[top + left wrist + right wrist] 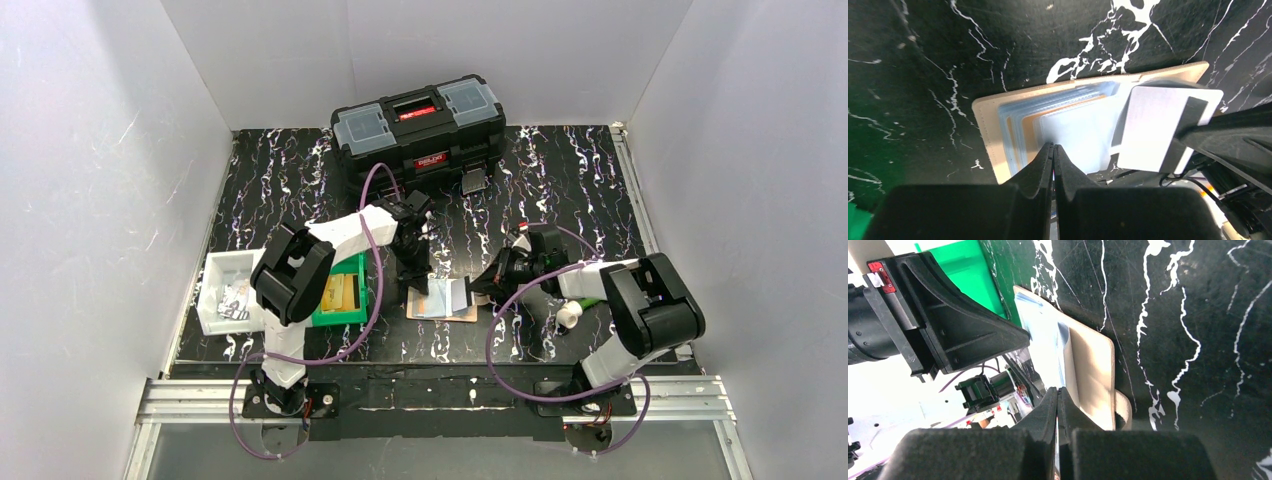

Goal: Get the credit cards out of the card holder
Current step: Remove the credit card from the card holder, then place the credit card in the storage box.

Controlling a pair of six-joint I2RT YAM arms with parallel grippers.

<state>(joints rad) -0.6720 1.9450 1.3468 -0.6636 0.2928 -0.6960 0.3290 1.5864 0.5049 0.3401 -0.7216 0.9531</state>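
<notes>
The tan card holder (441, 314) lies open on the black marbled table, in front of the toolbox. Clear, bluish plastic sleeves lie stacked in it, with the tan cover showing through. My left gripper (1053, 148) is shut, its tips pressed down on the clear plastic sleeves; nothing is between its fingers. My right gripper (1057, 390) is shut on a pale credit card (1155, 125), which stands over the holder's right half. In the right wrist view that card (1045, 340) is seen edge-on over the holder (1095, 370). From above, the left gripper (418, 284) and right gripper (479, 291) flank the holder.
A black toolbox (418, 128) stands at the back. A green bin (345, 296) and a white tray (222, 290) with small items sit at the left, under the left arm. A small white cylinder (568, 315) lies by the right arm. Grey walls enclose the table.
</notes>
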